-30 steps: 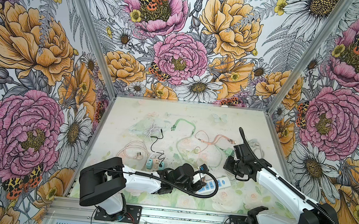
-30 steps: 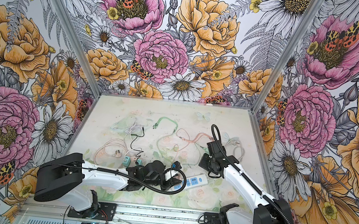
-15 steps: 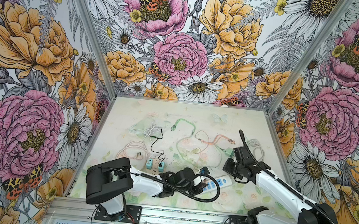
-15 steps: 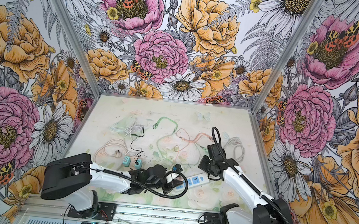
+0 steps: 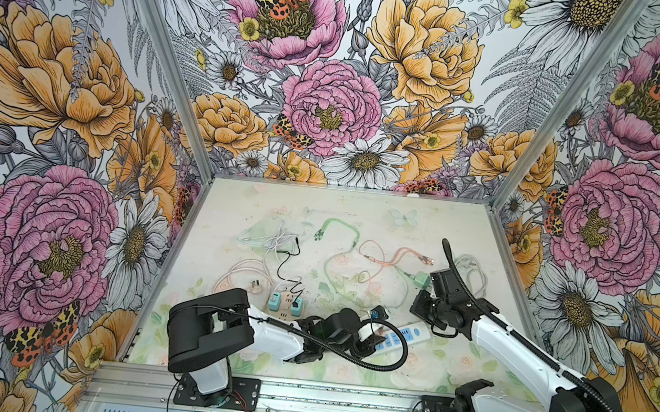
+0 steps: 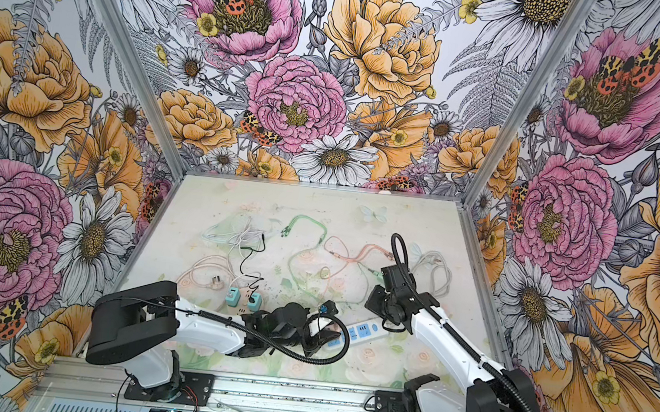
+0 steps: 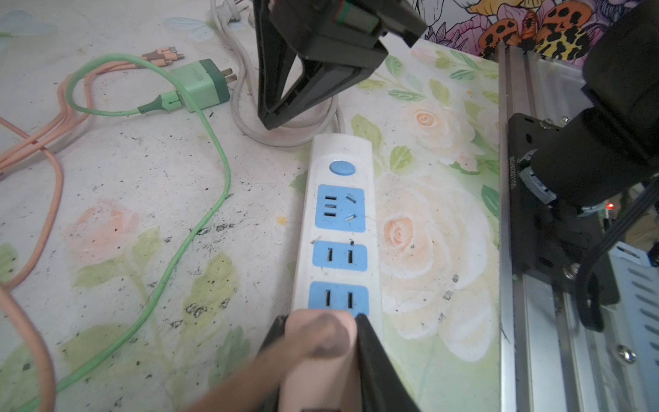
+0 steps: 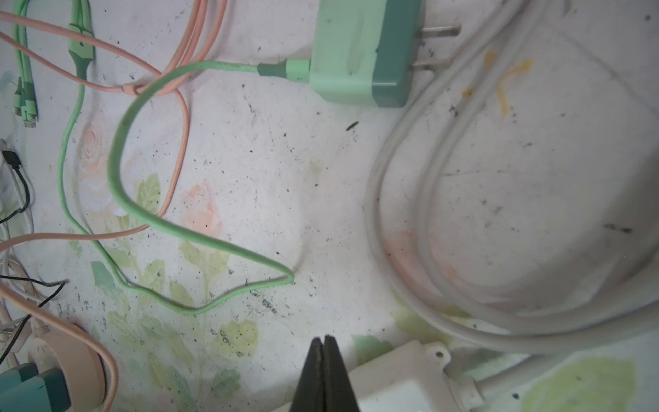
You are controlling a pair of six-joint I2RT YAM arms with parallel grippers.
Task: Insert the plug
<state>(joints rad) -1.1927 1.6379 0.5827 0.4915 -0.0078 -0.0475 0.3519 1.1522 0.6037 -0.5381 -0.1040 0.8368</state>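
Note:
A white power strip (image 5: 404, 334) with blue sockets lies near the table's front, also seen in the left wrist view as the strip (image 7: 338, 228). My left gripper (image 7: 321, 319) is shut on a peach-pink plug (image 7: 317, 342), which sits over the strip's end socket; its pins are hidden. In both top views the left gripper (image 5: 373, 338) (image 6: 325, 332) hangs over that end. My right gripper (image 8: 324, 339) is shut and empty, its tips (image 7: 268, 123) down beside the strip's cable end (image 8: 403, 378).
A green charger (image 7: 201, 85) with its green cable lies behind the strip, next to a coiled white cord (image 5: 472, 272). A round hub with teal plugs (image 5: 284, 304) sits to the left. Pink cables (image 5: 394, 255) cross the middle. A metal rail (image 5: 300, 392) bounds the front.
My left arm has shifted a little to the right along the strip with the plug still held. The right arm has barely moved.

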